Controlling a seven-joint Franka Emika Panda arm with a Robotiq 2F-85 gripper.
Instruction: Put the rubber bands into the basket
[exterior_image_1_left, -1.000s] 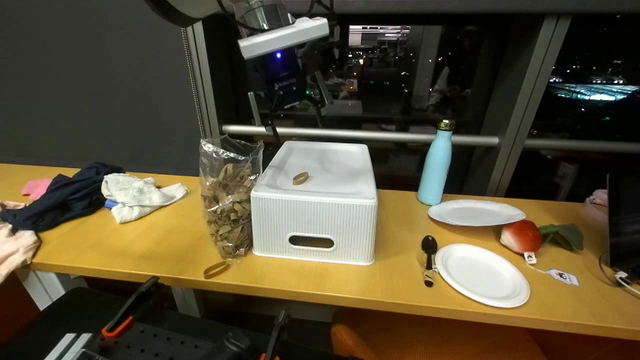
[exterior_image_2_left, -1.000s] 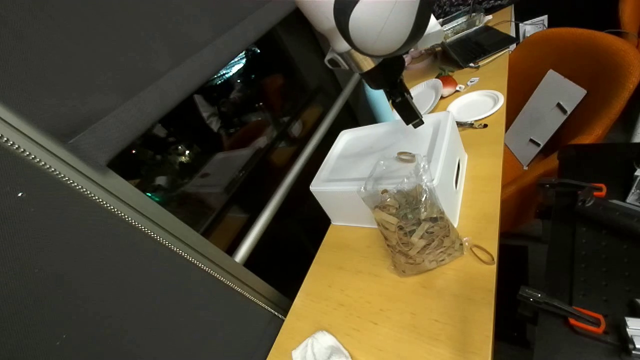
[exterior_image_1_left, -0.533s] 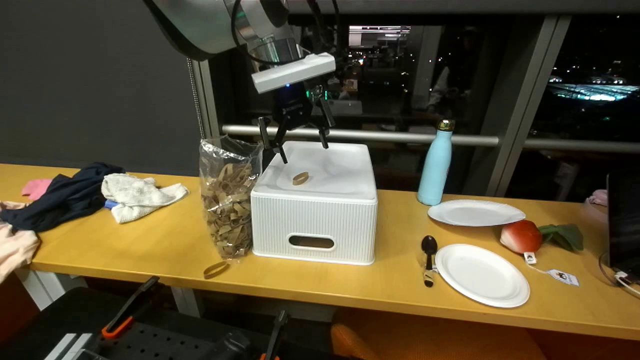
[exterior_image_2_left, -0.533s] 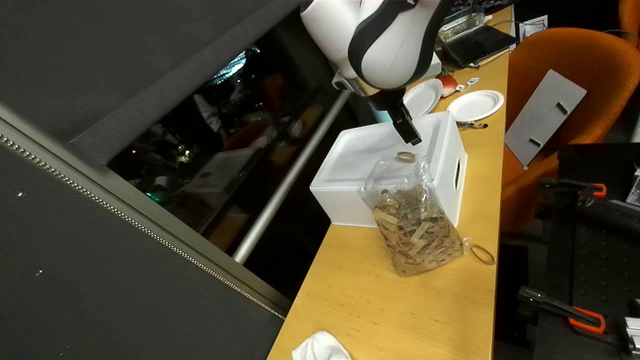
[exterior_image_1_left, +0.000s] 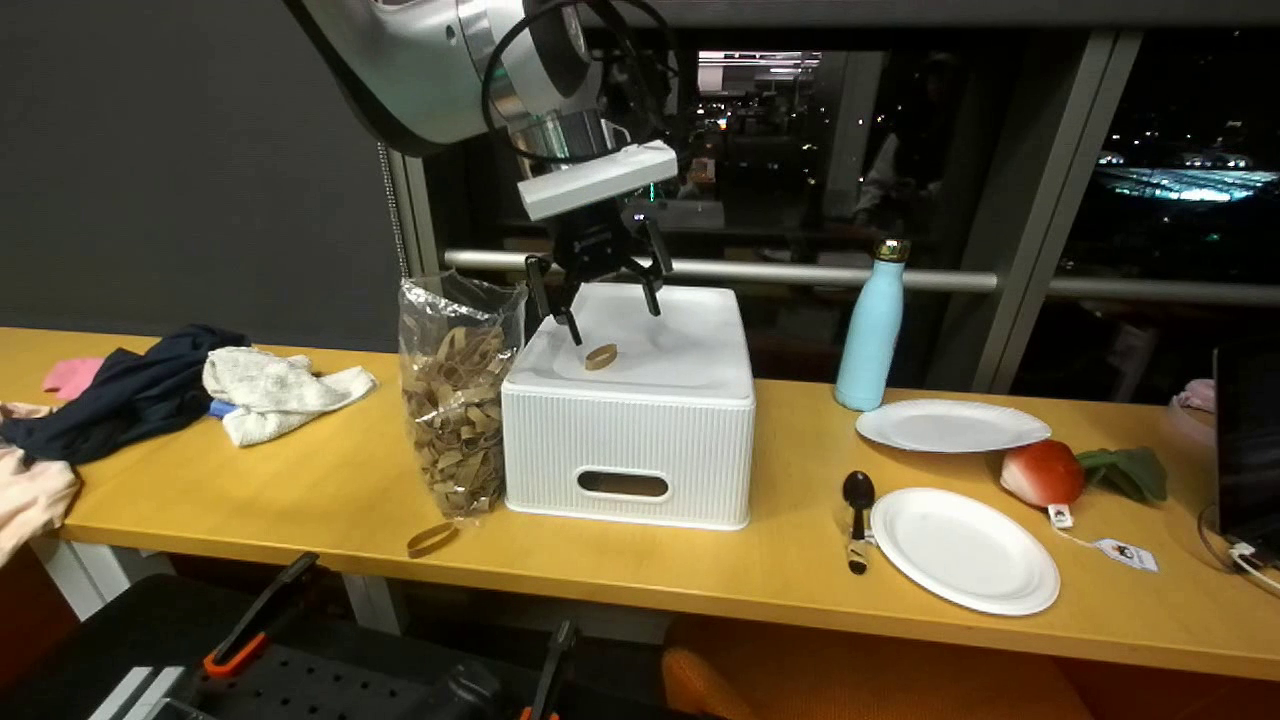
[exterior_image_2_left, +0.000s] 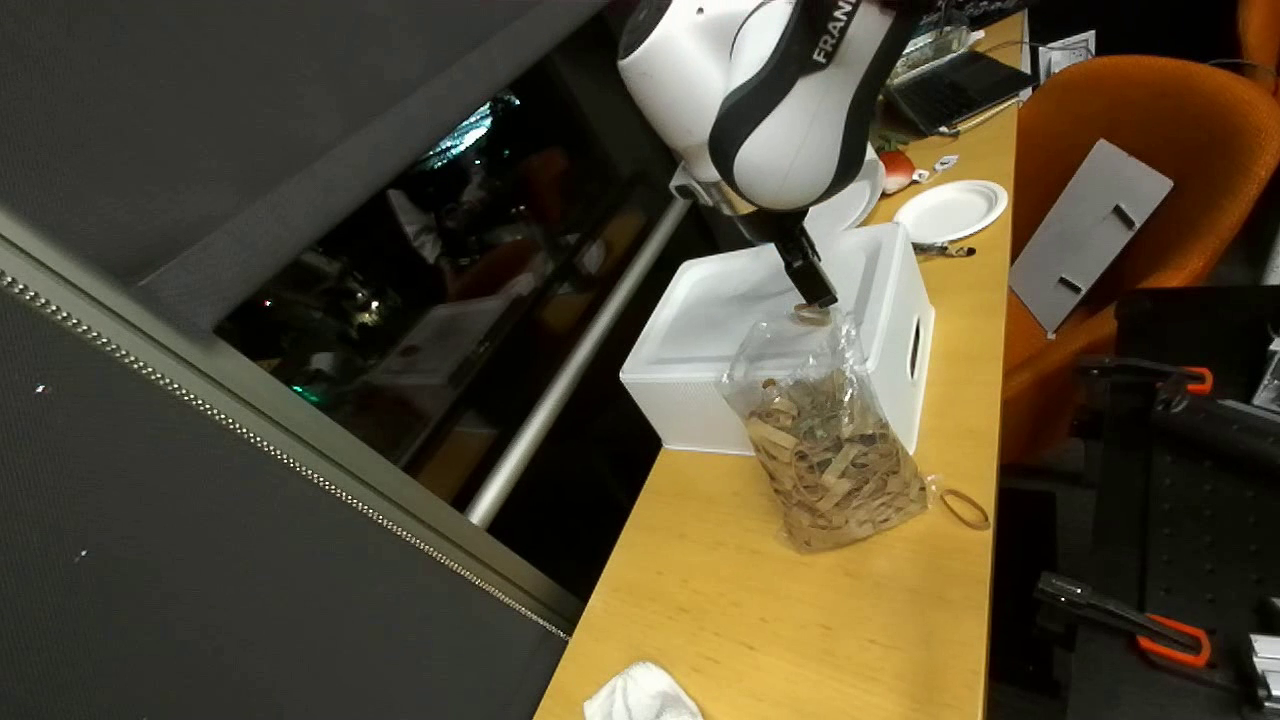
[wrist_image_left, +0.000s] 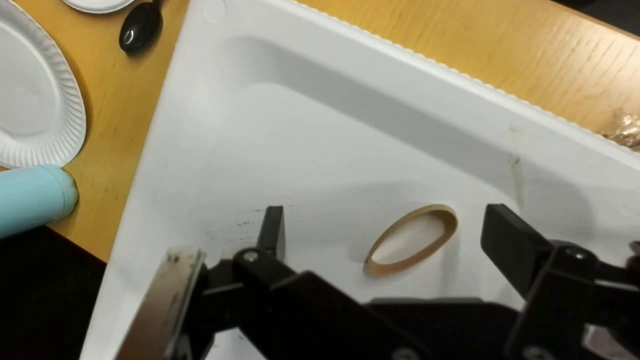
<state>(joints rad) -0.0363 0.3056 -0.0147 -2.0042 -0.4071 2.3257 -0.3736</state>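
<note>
While bag (exterior_image_1_left: 430, 312) (clear) holds rubber bands (exterior_image_1_left: 465, 420), gripper (exterior_image_1_left: 616, 327) gapes.

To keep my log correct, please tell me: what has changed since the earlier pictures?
The open gripper has moved down toward the rubber band on the white box. Nothing was gripped or released. That band, the second band on the table and the clear bag stayed put.

"How do finishes look from your end?"

"I see the bag (exterior_image_1_left: 432, 312) as glossy crinkled plastic, and the rubber band (wrist_image_left: 385, 269) on the box (exterior_image_1_left: 630, 430) as smooth and matt."

"And the box?"

"Smooth plastic on top, ribbed below. My tool (exterior_image_1_left: 616, 328) looks mostly matt, the surface (exterior_image_1_left: 300, 490) is wood with a slight sheen, the white cloth (exterior_image_1_left: 280, 390) rough."
</note>
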